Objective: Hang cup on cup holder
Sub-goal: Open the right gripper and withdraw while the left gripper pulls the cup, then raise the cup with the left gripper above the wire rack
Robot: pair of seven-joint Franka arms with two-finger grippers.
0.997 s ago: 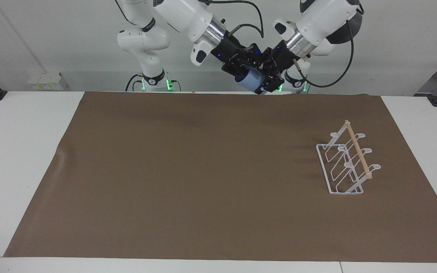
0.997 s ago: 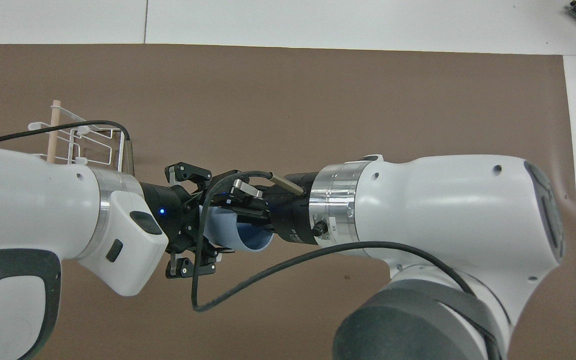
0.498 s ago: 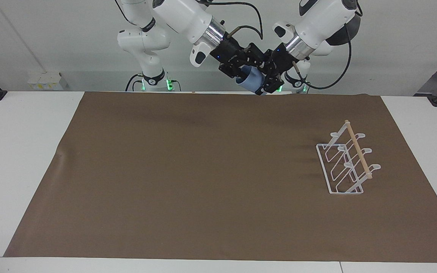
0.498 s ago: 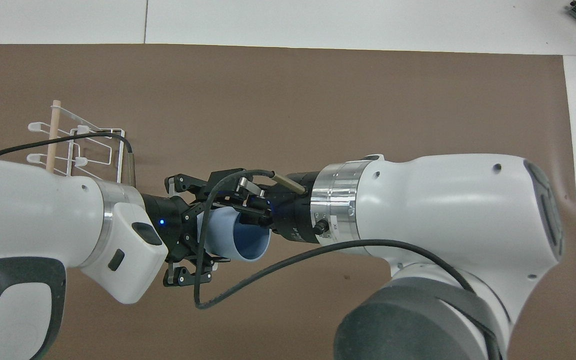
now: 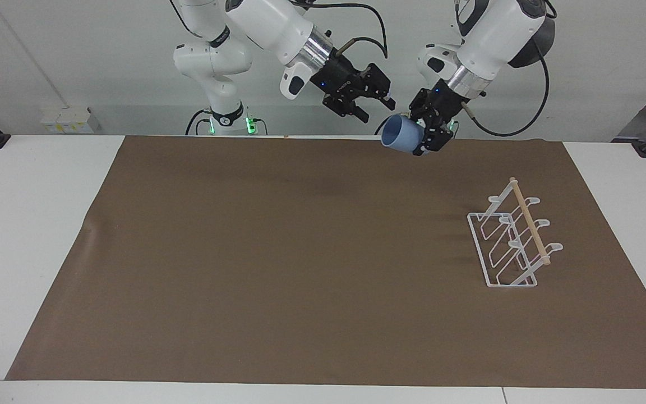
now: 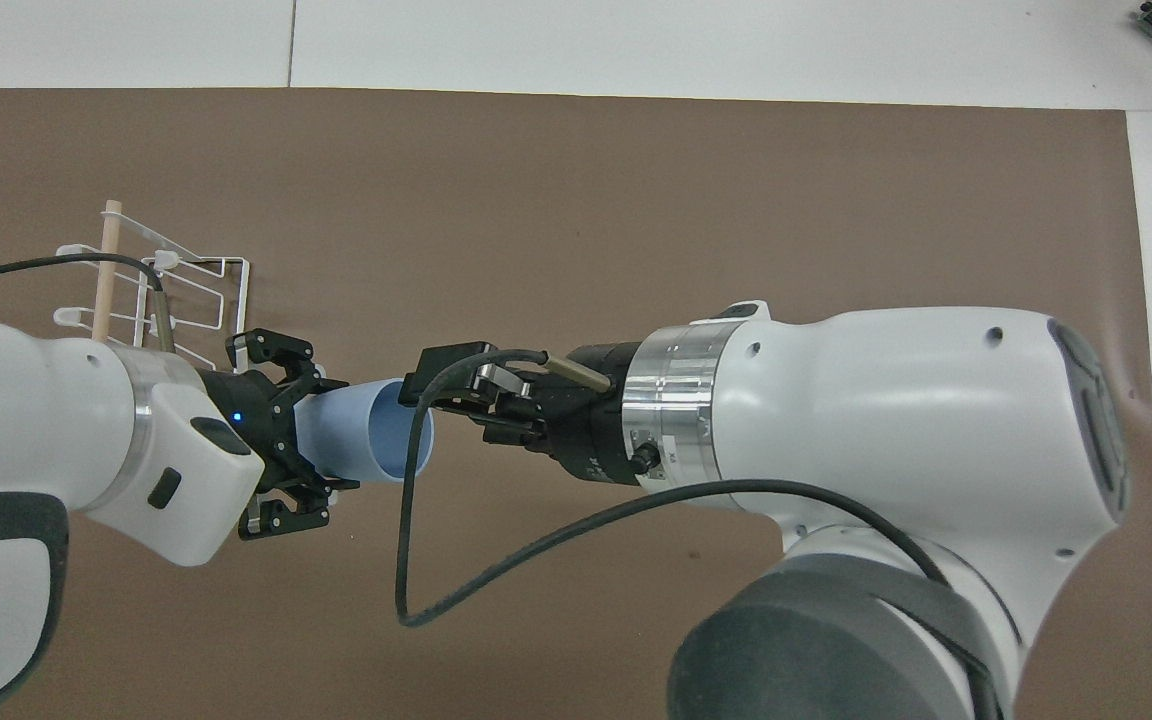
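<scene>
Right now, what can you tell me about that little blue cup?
The cup is small, light blue and smooth, seemingly plastic, with no handle. It is up in the air, tipped on its side, its open mouth turned toward the right tool, which has let go and stands apart. The left tool grips its base end over the brown mat.

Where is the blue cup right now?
The blue cup is up in the air, held on its side by the left gripper, over the brown mat.

Lt-blue cup (image 5: 400,138) airborne, tipped sideways; white wire cup holder (image 5: 513,241) upright on mat.
</scene>
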